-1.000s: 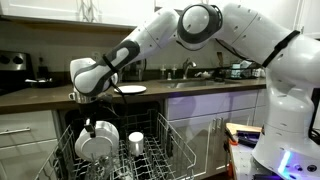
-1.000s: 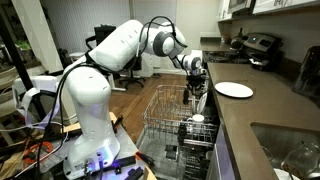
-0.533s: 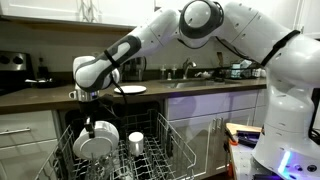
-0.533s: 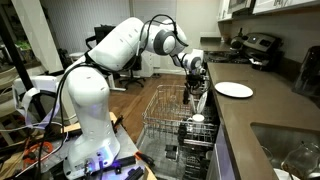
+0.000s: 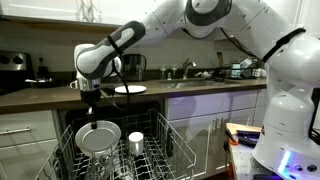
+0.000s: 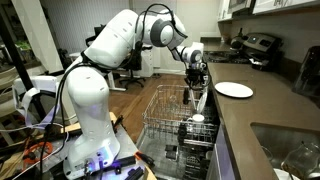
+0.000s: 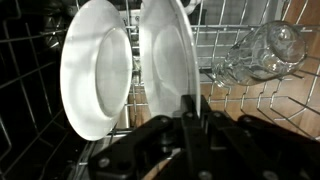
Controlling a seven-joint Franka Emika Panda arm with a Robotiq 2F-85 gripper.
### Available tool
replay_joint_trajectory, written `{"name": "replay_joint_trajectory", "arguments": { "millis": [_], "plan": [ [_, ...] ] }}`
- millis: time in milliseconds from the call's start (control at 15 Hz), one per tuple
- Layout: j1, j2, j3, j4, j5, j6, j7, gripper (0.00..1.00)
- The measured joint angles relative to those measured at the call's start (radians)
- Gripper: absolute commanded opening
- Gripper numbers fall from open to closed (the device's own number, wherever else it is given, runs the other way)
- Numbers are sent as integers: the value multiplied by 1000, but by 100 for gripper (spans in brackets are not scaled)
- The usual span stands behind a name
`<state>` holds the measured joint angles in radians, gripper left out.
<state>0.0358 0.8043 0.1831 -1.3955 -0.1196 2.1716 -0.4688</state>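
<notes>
Left plate (image 7: 95, 80) and right plate (image 7: 165, 60) plain white, wire rack (image 7: 290, 112) grey, glass (image 7: 265, 50) clear, gripper (image 7: 190, 112) black, countertop (image 5: 40, 97) dark brown.

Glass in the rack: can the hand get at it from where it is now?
No. The glass lies uncovered beside the plates, but the hand is holding one of them.

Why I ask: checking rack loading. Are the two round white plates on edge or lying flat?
On edge: in the wrist view both round white plates stand side by side in the wire rack.
</notes>
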Motion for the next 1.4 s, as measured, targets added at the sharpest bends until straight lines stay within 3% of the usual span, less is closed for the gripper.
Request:
{"name": "replay_joint_trajectory", "arguments": {
  "millis": [733, 1067, 1400],
  "plan": [
    [-11, -203, 14, -150, 55, -58, -11, 7],
    [32, -309, 3, -192, 36, -138, 12, 7],
    [105, -385, -24, -202, -69, -207, 117, 7]
  ]
}}
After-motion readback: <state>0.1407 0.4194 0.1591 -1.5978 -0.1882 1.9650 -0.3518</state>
